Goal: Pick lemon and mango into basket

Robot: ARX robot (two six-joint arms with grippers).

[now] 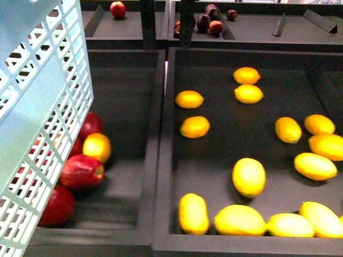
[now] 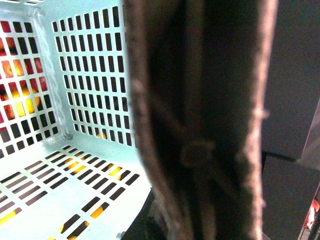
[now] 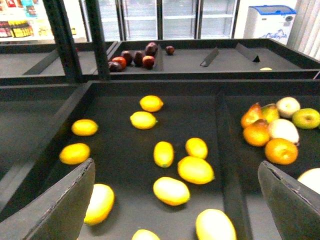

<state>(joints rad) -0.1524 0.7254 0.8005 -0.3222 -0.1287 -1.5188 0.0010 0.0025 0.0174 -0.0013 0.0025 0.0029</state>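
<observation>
The aqua lattice basket [image 1: 43, 107] hangs tilted at the far left, above the left bin. In the left wrist view its ribbed mauve handle [image 2: 200, 125] with a tie [image 2: 195, 152] fills the picture and hides my left gripper, which is shut on it; the basket's inside [image 2: 85, 75] holds nothing. Small lemons [image 1: 195, 127] lie scattered in the right bin, and longer mangoes [image 1: 248, 176] lie along its front. My right gripper [image 3: 175, 210] hovers open over this bin, a mango [image 3: 171, 190] below and between its fingers [image 3: 60, 205], lemons [image 3: 164, 153] beyond.
Red apples [image 1: 80, 171] and one yellow fruit [image 1: 97, 147] sit in the left bin behind the basket. A raised divider [image 1: 161, 150] separates the two bins. Oranges and pears [image 3: 272, 127] fill a bin beyond another divider [image 3: 227, 165]. Dark fruits [image 1: 209, 24] rest on the back shelf.
</observation>
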